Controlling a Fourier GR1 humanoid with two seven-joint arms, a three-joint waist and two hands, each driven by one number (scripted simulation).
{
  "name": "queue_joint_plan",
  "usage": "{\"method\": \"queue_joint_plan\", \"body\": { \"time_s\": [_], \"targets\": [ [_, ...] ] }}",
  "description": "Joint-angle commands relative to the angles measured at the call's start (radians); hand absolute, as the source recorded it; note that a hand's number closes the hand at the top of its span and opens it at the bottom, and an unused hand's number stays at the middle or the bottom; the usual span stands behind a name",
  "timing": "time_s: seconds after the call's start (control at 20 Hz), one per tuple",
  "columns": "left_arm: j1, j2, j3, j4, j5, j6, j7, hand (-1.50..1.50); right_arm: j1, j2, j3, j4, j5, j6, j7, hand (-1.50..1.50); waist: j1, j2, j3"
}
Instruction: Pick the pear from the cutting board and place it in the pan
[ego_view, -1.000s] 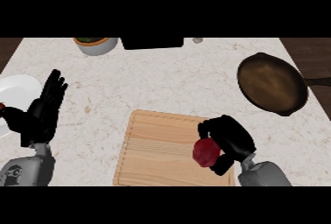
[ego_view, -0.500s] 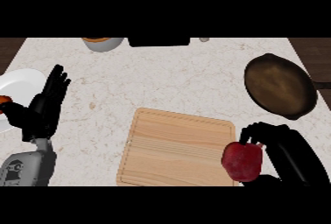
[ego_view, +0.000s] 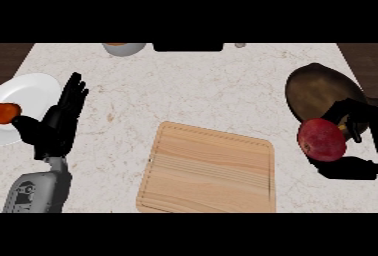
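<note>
fingers curl round the round red pear (ego_view: 322, 139): the robot's black right hand (ego_view: 354, 117) is clamped on it, with fingers on the far side and the thumb on the near side, so the fruit cannot roll away while it is carried. the pear is off the pale wooden cutting board (ego_view: 210, 170), which has nothing on it. it hangs to the right of the board, right at the near edge of the dark brown round pan (ego_view: 321, 92). i think the hand holds it there because the pan is where it has to go, and it looks most of the way along. the pan has nothing inside it yet. i think the pear needs to go a bit further over the middle of the pan before the fingers let go, or it could bump the rim and roll onto the pale speckled stone counter (ego_view: 184, 90). the black left hand (ego_view: 59, 122) rests at the left side, fingers straight and a little apart, pointing up and holding nothing. beside it a white round plate (ego_view: 29, 90) holds a bit of orange-red food (ego_view: 7, 112). a grey bowl (ego_view: 123, 48) sits at the far edge; i cannot tell what is in it.
</note>
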Motion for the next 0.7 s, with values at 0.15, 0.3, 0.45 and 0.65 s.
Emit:
{"method": "queue_joint_plan", "body": {
  "time_s": [0.15, 0.3, 0.45, 0.65],
  "targets": [
    [-0.042, 0.002, -0.011, -0.035, 0.009, -0.009, 0.057, 0.00, -0.246, -0.139, -0.156, 0.503, 0.036, -0.156, -0.180, 1.50, 0.029, 0.007, 0.002],
    [-0.001, 0.001, -0.013, -0.016, 0.008, -0.025, -0.002, 0.00, -0.291, -0.247, -0.197, 0.699, 0.081, -0.216, -0.307, 1.50, 0.036, 0.010, 0.002],
    [-0.012, -0.012, -0.030, -0.041, -0.010, -0.002, 0.029, 0.00, -0.329, -0.256, -0.187, 0.876, 0.173, -0.387, -0.403, 1.50, 0.044, 0.012, 0.003],
    [-0.053, 0.006, -0.009, -0.007, 0.022, -0.036, 0.014, 0.00, -0.489, -0.320, -0.226, 1.154, 0.179, -0.459, -0.472, 1.50, 0.065, 0.022, 0.004]
  ]
}}
